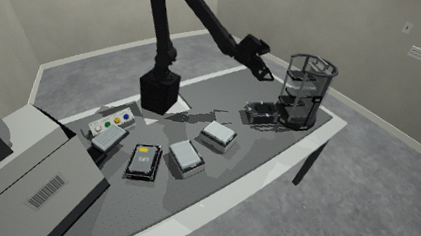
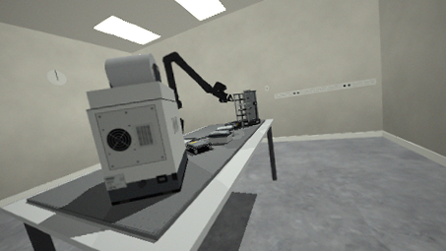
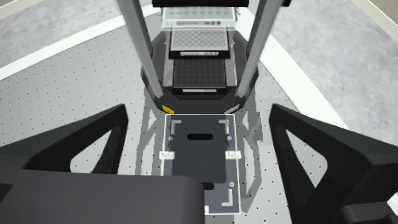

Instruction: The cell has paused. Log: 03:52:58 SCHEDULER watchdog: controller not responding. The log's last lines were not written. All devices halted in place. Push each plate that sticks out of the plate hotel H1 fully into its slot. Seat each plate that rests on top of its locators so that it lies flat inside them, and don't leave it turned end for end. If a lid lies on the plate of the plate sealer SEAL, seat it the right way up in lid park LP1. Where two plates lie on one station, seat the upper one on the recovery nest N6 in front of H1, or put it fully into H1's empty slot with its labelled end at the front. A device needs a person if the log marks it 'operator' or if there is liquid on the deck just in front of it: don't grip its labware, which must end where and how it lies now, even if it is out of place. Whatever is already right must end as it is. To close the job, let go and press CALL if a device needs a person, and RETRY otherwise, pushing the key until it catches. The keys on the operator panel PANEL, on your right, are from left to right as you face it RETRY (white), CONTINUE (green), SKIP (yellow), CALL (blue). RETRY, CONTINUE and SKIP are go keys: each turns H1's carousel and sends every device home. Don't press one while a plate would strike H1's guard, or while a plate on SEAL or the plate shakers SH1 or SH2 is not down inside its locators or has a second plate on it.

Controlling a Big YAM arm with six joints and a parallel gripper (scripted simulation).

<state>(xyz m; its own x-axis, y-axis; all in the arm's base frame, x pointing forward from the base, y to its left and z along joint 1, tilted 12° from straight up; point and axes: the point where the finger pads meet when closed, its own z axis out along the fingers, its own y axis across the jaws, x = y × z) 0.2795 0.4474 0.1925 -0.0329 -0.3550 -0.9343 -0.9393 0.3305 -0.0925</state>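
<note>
My gripper [image 1: 264, 73] hangs open and empty in the air just in front of plate hotel H1 [image 1: 306, 91], tilted down toward it. In the wrist view the fingers spread wide above the recovery nest N6 [image 3: 200, 155], which is empty. Behind the nest, H1 shows a clear plate [image 3: 198, 15] in an upper slot, a light plate [image 3: 200, 41] below it and a dark plate [image 3: 199, 75] lowest. The dark plate's labelled front edge lies nearest to me. I cannot tell how far any plate sticks out. The exterior view shows the gripper [image 2: 224, 96] small, beside H1 [image 2: 247, 109].
Two stations carry light plates [image 1: 218, 135] [image 1: 186, 156] mid-deck. A dark nest with a yellow-labelled item [image 1: 143, 161] lies left of them. The panel [image 1: 111, 121] with its keys sits near the arm base. The sealer [image 1: 18, 167] stands at the left end, a plate [image 1: 109, 138] on its stage.
</note>
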